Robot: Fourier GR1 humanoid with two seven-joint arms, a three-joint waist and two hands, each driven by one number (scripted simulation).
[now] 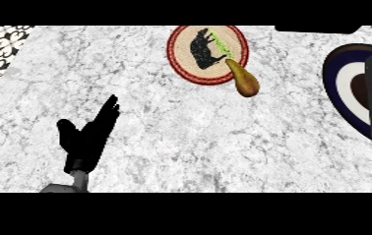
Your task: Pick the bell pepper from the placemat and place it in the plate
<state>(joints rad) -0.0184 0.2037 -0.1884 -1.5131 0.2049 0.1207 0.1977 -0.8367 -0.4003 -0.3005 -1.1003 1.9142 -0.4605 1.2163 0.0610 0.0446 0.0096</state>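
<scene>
Lying half off the round placemat (186,70), a tapered olive pepper (245,81); left hand (88,138) released.

The bell pepper (245,81), olive-brown and elongated, lies tilted across the lower-right rim of the round, red-rimmed placemat (186,68) at upper centre. The navy-and-white ringed plate (331,86) sits apart at the right edge, partly cut off.

1. A round, red-rimmed placemat (173,52) with a black animal figure lies at the top middle of the marbled surface (181,140).
2. An olive-brown bell pepper (245,81) lies across its lower right rim, partly off it.
3. A blue and white plate (333,81) is cut by the right edge.
4. The left hand (87,138) rests open at lower left, fingers (110,108) up.
</scene>
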